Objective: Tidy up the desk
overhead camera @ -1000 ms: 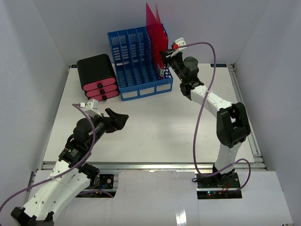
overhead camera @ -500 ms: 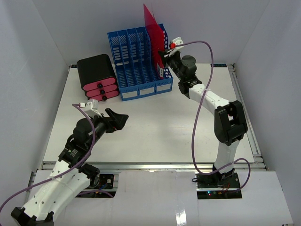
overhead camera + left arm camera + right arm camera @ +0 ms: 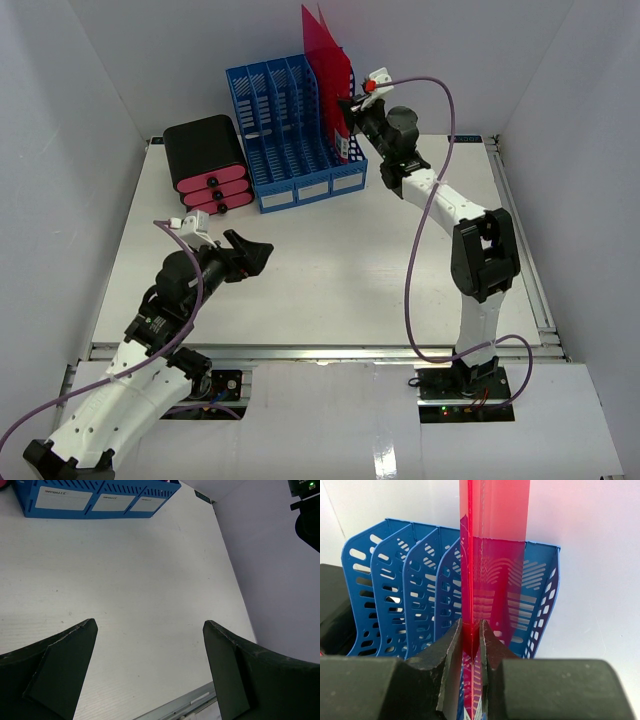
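Observation:
On the white desk (image 3: 330, 260) a blue file rack (image 3: 290, 130) stands at the back. A red translucent folder (image 3: 325, 50) stands upright in the rack's rightmost slot and sticks out well above it. My right gripper (image 3: 347, 115) is shut on the folder's near edge; in the right wrist view the red folder (image 3: 492, 530) is pinched between the two fingers of the right gripper (image 3: 470, 625), in front of the rack (image 3: 395, 580). My left gripper (image 3: 255, 250) hovers open over the bare left middle of the desk (image 3: 140, 570); nothing is between the jaws of the left gripper (image 3: 150, 625).
A black box with pink drawer fronts (image 3: 207, 160) sits left of the rack, touching it. White walls close in the back and both sides. A silver rail (image 3: 320, 350) runs along the desk's front edge.
The right gripper's jaws closed on the red folder and moved a little towards the rack. The folder's sheets now stand closer together. The left arm has not moved.

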Controlling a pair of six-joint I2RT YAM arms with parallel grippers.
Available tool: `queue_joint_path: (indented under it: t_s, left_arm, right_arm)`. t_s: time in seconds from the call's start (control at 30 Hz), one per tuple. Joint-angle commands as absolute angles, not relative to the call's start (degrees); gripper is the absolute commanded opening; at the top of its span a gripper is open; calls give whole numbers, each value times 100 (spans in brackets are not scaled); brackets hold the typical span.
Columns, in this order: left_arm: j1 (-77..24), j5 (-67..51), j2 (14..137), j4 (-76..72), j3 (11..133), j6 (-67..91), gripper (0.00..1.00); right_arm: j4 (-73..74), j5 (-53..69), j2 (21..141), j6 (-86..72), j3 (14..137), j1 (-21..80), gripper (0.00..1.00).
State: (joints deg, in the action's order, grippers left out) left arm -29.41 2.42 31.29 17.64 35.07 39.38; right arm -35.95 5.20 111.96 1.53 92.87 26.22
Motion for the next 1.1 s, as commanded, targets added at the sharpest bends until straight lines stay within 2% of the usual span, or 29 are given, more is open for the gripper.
queue_joint_path:
  t_s: [0.0,0.23,0.43,0.8,1.07]
  left_arm:
    - [-2927,305,3052,1855,3639,3873,98]
    - [-2919,352,3092,1925,3676,3850,98]
    - [-2924,343,3203,1910,3709,3850,98]
    - [-2918,195,3258,1740,3664,3911,98]
    - [-2927,220,3190,1740,3621,3911,98]
  right_arm:
    - [-3902,692,11391,22,9768,2628,8]
    - [-4007,956,11460,-471,9706,2517,8]
    - [-4278,1011,11285,-759,9118,2470,8]
    - [-4819,1183,11049,-218,8400,2389,8]
    - [-5185,1738,11030,-157,8157,2180,8]
